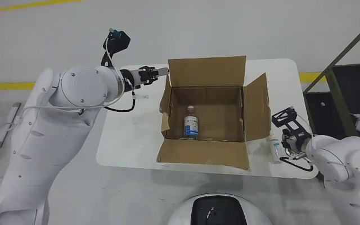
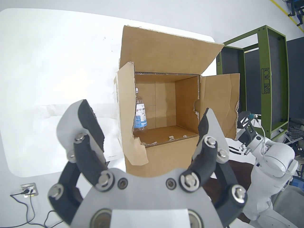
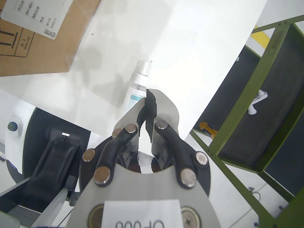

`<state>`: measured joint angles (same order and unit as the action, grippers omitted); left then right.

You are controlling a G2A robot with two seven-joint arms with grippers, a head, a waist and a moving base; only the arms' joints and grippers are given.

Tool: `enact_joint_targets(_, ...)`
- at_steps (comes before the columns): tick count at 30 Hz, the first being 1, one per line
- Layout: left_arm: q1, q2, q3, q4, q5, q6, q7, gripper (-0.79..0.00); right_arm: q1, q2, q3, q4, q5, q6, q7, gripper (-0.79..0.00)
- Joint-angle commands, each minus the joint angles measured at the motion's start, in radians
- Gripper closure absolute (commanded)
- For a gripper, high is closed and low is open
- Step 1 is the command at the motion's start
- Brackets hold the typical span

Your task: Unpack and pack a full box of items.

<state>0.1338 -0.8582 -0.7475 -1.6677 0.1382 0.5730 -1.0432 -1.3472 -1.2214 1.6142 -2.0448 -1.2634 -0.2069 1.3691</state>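
An open cardboard box (image 1: 207, 115) stands in the middle of the white table (image 1: 126, 138). One clear bottle with a blue label (image 1: 191, 123) lies on its floor, also visible past a torn flap as the bottle (image 2: 140, 115) in the box (image 2: 166, 100). My left gripper (image 1: 162, 72) hovers by the box's back left corner, open and empty (image 2: 149, 124). A white spray bottle (image 1: 276, 149) lies on the table right of the box. My right gripper (image 3: 146, 100) is shut just above this spray bottle (image 3: 139, 81), with nothing between its pads.
The box's flaps are folded outward, and the right one (image 1: 256, 107) leans toward my right arm. A green metal rack (image 1: 337, 84) stands just off the table's right edge. Bare table lies left of the box.
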Motion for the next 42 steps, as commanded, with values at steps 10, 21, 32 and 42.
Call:
enact_joint_targets(10, 0.0, 0.0, 0.0, 0.0, 0.0, 0.0, 0.0, -0.785, -0.003, 0.007, -0.026, 0.093, -0.019, 0.025, -0.004, -0.388)
enact_joint_targets(21, 0.0, 0.0, 0.0, 0.0, 0.0, 0.0, 0.0, -0.785, -0.009, 0.009, -0.059, 0.166, -0.017, 0.057, -0.044, -0.376)
enact_joint_targets(32, 0.0, 0.0, 0.0, 0.0, 0.0, 0.0, 0.0, -0.785, -0.014, 0.011, -0.087, 0.201, -0.008, 0.082, -0.097, -0.379)
enact_joint_targets(42, 0.0, 0.0, 0.0, 0.0, 0.0, 0.0, 0.0, -0.785, -0.001, 0.013, -0.104, 0.239, -0.005, 0.088, -0.139, -0.379)
